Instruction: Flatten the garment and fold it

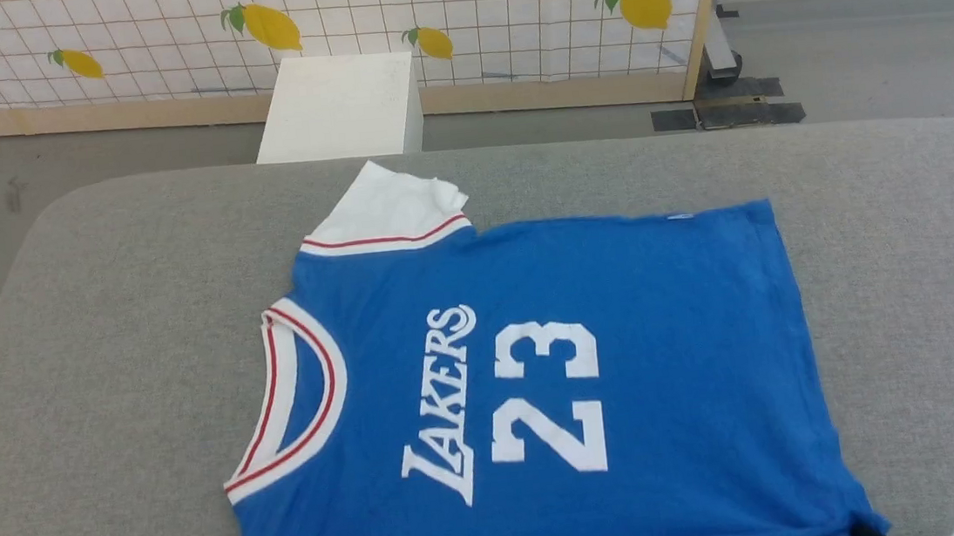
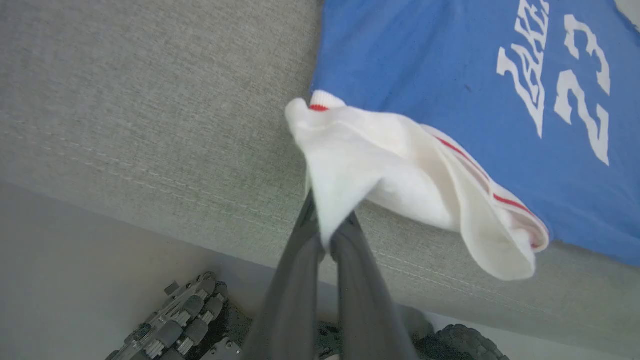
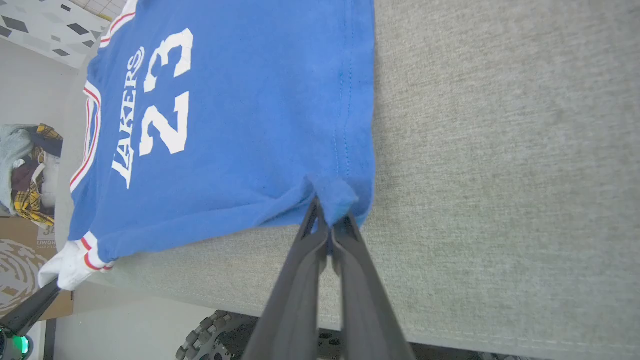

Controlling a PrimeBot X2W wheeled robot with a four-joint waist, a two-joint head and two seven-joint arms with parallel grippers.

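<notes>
A: Left end effector [image 2: 327,227] is clamped on near white sleeve [image 2: 360,165], right end effector [image 3: 330,220] on hem corner [image 3: 336,192]. Slip is risked under hard pull.
B: Garment [image 1: 669,354] is spread on tabletop [image 1: 923,260]; far sleeve [image 1: 387,202] could be bunched by uneven tension.

we see the garment [image 1: 641,331], royal-blue with white sleeves, red-striped trim and a white 23, spread print-up on the grey surface [image 1: 923,260], neck leftward, near sleeve and hem corner lifted.
</notes>
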